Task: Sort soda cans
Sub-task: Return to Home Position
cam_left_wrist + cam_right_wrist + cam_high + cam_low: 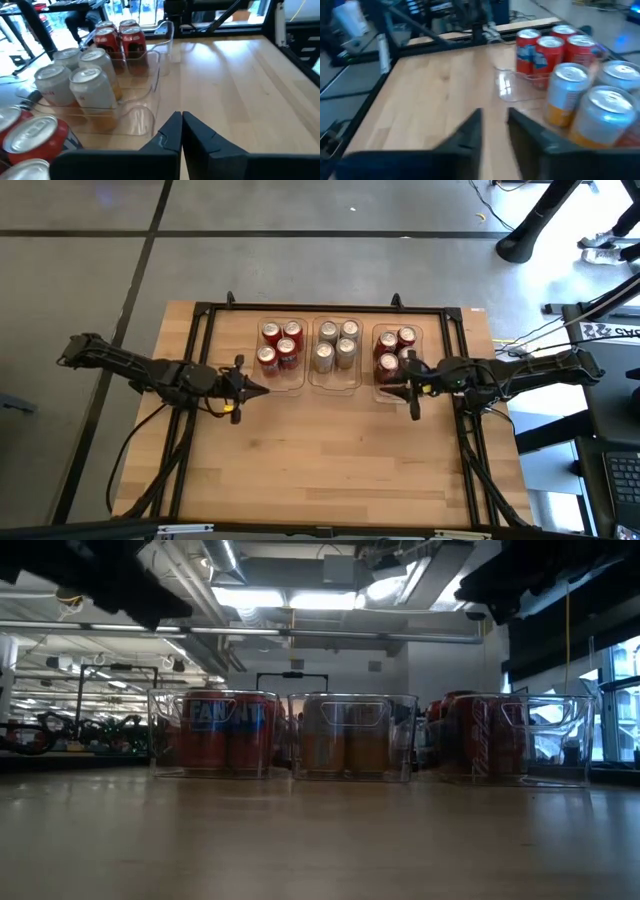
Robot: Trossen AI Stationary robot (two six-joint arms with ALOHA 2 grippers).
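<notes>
Three clear bins stand in a row at the table's far middle. In the left bin (282, 350) are several red soda cans (279, 346), in the middle bin (334, 352) several pale silver cans (336, 345), and in the right bin (397, 355) red cans (394, 350). All cans stand upright on their bases. My left gripper (262, 391) hovers shut just near of the left bin, with nothing in it (181, 127). My right gripper (386, 388) hovers over the right bin's near edge. A narrow gap shows between its fingers (495, 125), and nothing is in that gap.
A black frame (205, 320) runs round the table's edges. The bare wooden tabletop (330, 460) stretches from the bins to the near edge. In the low view the bins (350, 735) stand side by side with small gaps between them.
</notes>
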